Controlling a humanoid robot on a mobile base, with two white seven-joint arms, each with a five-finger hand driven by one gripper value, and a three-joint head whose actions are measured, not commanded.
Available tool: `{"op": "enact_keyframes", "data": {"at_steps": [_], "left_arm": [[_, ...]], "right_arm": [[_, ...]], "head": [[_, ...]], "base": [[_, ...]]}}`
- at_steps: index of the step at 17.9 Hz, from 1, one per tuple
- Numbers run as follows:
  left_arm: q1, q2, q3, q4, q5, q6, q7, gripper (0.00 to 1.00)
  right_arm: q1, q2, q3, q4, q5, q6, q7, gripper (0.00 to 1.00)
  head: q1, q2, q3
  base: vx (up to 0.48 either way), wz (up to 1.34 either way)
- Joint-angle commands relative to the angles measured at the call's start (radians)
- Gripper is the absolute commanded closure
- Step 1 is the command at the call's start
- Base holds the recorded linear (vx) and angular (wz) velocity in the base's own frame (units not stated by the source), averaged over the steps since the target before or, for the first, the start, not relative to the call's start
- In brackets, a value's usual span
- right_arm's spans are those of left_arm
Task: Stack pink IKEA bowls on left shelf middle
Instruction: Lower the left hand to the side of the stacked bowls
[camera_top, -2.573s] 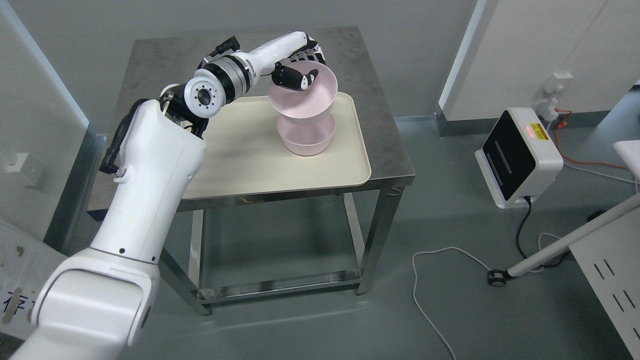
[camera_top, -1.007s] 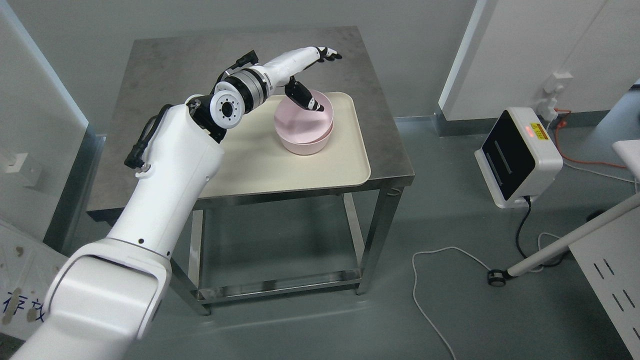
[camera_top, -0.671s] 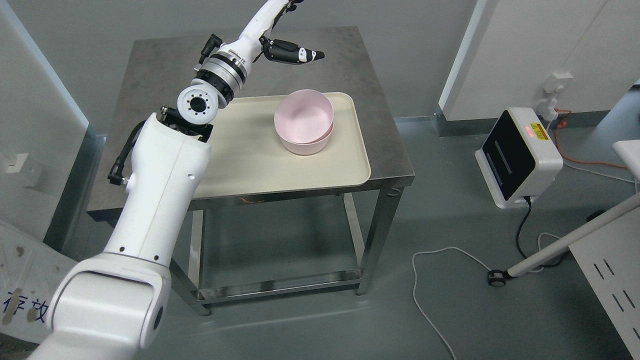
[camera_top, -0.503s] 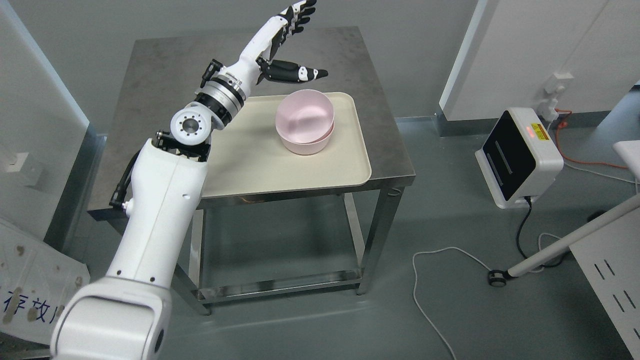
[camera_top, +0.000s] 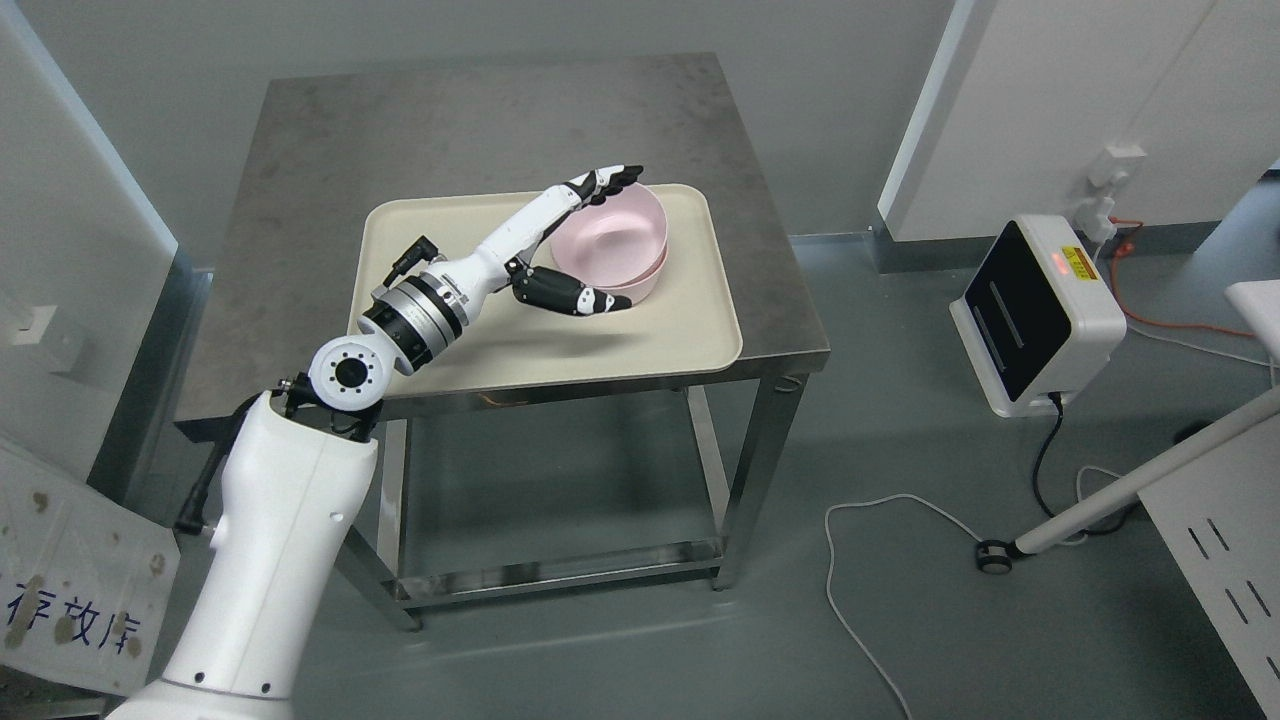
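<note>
White plastic covers the left arm (camera_top: 270, 520), which is seen rising from the lower left edge and reaching up across the front of a steel table (camera_top: 330, 130). On that table a cream tray (camera_top: 690, 330) is laid flat, and the forearm is held above its near left part. The left hand (camera_top: 560, 235) is seen spread and holding nothing: its black-tipped fingers (camera_top: 610, 178) are stretched out straight toward the far rim of the pink bowls (camera_top: 625, 240), while the thumb (camera_top: 570, 293) is pointed right, in front of the lower bowl's near wall; whether any part touches the bowls cannot be told. The two bowls are found nested one inside the other, upright, on the far right part of the tray, and the inside of the upper bowl is seen bare. Further right, on the grey floor, a white device with a black face (camera_top: 1035, 315) is stood well apart from the table, and a cable (camera_top: 850, 590) is trailed across the floor.
</note>
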Motion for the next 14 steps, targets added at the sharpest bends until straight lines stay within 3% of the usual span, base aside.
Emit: {"op": "enact_keyframes", "data": {"at_steps": [1,5,10,14], "left_arm": [[0.006,0.086,-0.13,-0.167,-0.267,0.053,-0.034,0.1],[-0.077,0.038,-0.158,-0.108,-0.388,0.17,-0.089,0.11],[-0.101,0.029,-0.161,-0.052,-0.481,0.172,-0.138,0.22],[-0.132,-0.043,-0.159,0.007,-0.497,0.172,-0.14,0.33]], "right_arm": [[0.0,-0.017,-0.011,0.0,0.008,0.001,0.005,0.0],[0.0,-0.017,-0.009,0.0,0.008,0.001,0.005,0.0],[0.0,-0.017,-0.011,0.0,0.008,0.001,0.005,0.0],[0.0,-0.017,-0.009,0.0,0.008,0.001,0.005,0.0]], "head": [[0.0,0.0,0.0],[0.0,0.0,0.0],[0.0,0.0,0.0],[0.0,0.0,0.0]], "base": [[0.0,0.0],[0.0,0.0],[0.0,0.0],[0.0,0.0]]}}
